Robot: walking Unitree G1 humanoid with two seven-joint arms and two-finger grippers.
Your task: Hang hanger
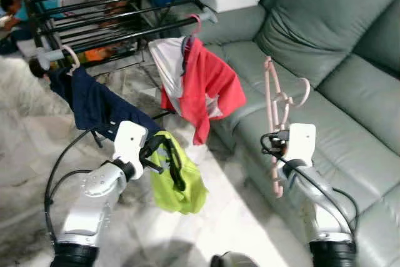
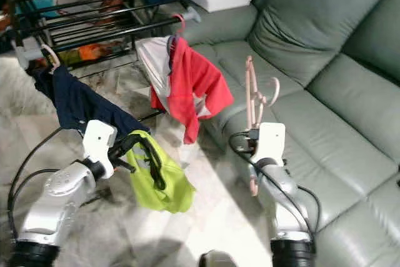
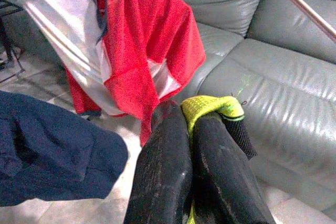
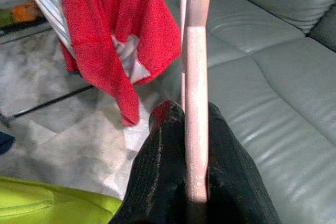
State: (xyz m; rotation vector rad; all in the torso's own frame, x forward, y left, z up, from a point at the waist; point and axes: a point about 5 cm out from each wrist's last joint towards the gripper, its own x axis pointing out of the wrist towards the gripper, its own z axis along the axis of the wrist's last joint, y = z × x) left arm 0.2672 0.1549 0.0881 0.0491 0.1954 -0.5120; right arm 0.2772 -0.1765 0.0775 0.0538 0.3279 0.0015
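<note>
The left gripper is pinching the yellow-green garment below the drying rack, while the right gripper is clamping the pink hanger, held on end with its hook out to the right, right of the rack.

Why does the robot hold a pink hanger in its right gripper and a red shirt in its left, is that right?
Not quite. The left gripper is shut on a yellow-green garment, not the red shirt, which hangs on the rack; the left wrist view shows this. The right gripper does hold the pink hanger.
</note>
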